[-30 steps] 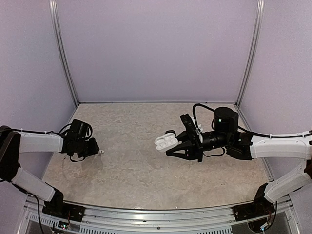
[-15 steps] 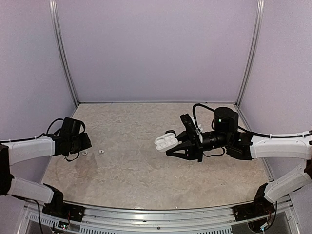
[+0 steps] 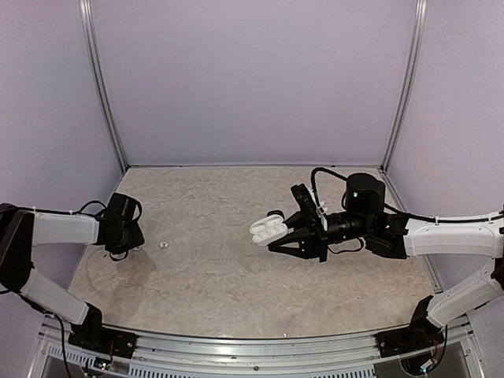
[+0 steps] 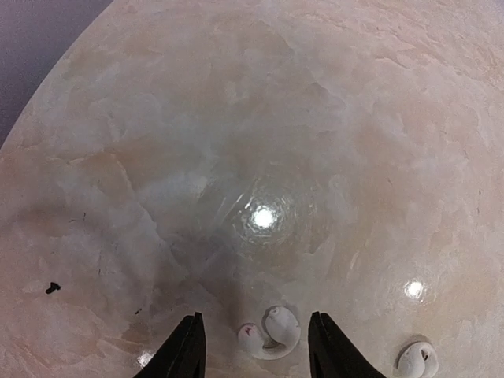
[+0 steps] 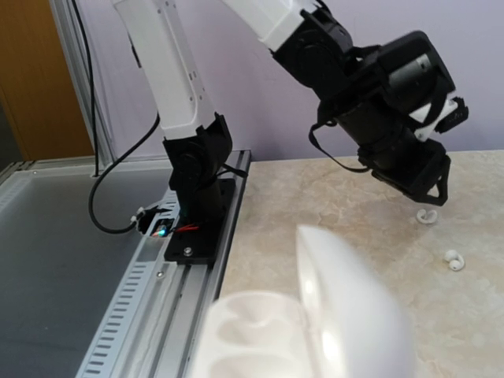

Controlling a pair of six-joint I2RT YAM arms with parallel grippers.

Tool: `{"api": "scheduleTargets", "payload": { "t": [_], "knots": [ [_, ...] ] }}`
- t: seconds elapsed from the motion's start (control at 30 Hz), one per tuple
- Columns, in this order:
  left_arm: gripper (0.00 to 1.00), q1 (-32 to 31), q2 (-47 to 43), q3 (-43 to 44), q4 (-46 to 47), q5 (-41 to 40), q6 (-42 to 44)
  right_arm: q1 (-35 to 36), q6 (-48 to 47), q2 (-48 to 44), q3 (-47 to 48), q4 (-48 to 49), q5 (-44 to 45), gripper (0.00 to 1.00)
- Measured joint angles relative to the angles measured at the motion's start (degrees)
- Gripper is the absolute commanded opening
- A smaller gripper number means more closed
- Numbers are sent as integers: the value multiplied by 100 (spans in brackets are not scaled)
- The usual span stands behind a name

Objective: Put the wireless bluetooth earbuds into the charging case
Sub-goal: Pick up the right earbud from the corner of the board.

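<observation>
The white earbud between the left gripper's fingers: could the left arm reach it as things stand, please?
Probably yes: the earbud lies on the table between the open jaws of the left gripper, nothing covering it.

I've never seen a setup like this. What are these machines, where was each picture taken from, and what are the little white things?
Two robot arms are bolted to a stone-patterned table. The wide picture looks down from above; the other two come from a camera on each wrist. The left arm holds its open jaws astride one white earbud; a second earbud lies nearby. The right arm grips an open white charging case in its shut jaws.
</observation>
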Motion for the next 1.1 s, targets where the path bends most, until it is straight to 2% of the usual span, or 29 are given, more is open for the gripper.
{"api": "scheduleTargets", "payload": {
  "t": [0.5, 0.77, 0.97, 1.1],
  "knots": [
    [25, -2, 824, 184, 411, 190, -101, 0, -2, 0, 0, -15, 0, 2],
    [4, -2, 774, 184, 358, 275, -111, 0, -7, 0, 0, -20, 2, 2],
    [1, -160, 330, 199, 151, 396, -107, -2, -7, 2, 0, -26, 2, 2],
    [2, -713, -166, 339, -13, 612, 66, -2, -7, 0, -4, -35, 20, 2]
  ]
}}
